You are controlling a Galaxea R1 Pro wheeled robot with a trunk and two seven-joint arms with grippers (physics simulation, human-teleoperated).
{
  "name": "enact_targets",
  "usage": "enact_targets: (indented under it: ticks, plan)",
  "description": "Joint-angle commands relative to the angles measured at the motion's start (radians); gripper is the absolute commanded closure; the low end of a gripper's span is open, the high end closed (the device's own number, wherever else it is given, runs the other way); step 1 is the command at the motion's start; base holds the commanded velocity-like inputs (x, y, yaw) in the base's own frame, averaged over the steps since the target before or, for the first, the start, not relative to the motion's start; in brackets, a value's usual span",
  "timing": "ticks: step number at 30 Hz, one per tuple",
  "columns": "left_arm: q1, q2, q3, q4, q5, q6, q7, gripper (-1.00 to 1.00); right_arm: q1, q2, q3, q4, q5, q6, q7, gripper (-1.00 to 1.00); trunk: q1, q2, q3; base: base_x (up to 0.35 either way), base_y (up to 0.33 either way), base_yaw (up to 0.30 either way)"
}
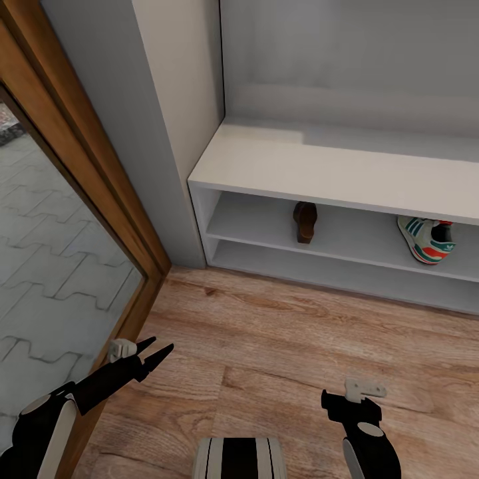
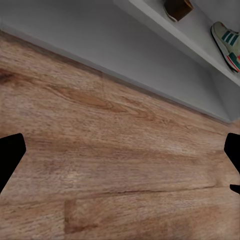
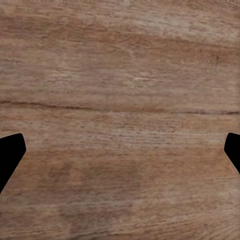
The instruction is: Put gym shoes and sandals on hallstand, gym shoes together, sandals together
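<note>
Facing the hallstand (image 1: pixel 279 166) with both grippers empty over the corridor floor (image 1: pixel 266 346).
Left gripper (image 1: pixel 154 352) spread wide, sandal (image 1: pixel 305 221) on the upper shelf, gym shoe (image 1: pixel 426 239) well right of it, right gripper (image 1: pixel 352 392) also spread; risk: their mates get shelved apart, breaking the pairs.

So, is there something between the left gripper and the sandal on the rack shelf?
Nothing visible. Bare corridor floor lies between the open left gripper and the sandal, which sits in the hallstand's upper compartment.
</note>
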Motion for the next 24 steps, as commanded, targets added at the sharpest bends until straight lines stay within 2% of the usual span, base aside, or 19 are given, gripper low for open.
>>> enact_targets:
  ticks: [1, 5, 14, 24]
  plan:
    - [0.0, 0.0, 0.0, 0.0, 0.006, 0.009, -0.002, -1.0, 0.0, 0.0, 0.002, -0.001, -0.005, 0.004, -0.008, -1.0, 0.0, 0.0, -0.001, 0.0, 0.0, 0.0]
    - [0.0, 0.0, 0.0, 0.0, 0.006, 0.009, -0.002, -1.0, 0.0, 0.0, 0.002, -0.002, -0.006, 0.003, -0.008, -1.0, 0.0, 0.0, -0.001, -0.054, 0.0, 0.0]
    - [0.0, 0.0, 0.0, 0.0, 0.005, 0.008, -0.002, -1.0, 0.0, 0.0, 0.002, -0.003, -0.004, 0.002, -0.011, -1.0, 0.0, 0.0, -0.001, -0.219, 0.0, 0.0]
    - [0.001, 0.0, -0.001, 0.0, 0.006, 0.008, -0.002, -1.0, 0.0, 0.0, 0.002, -0.004, 0.0, 0.002, -0.013, -1.0, 0.0, 0.0, -0.001, -0.032, 0.0, 0.0]
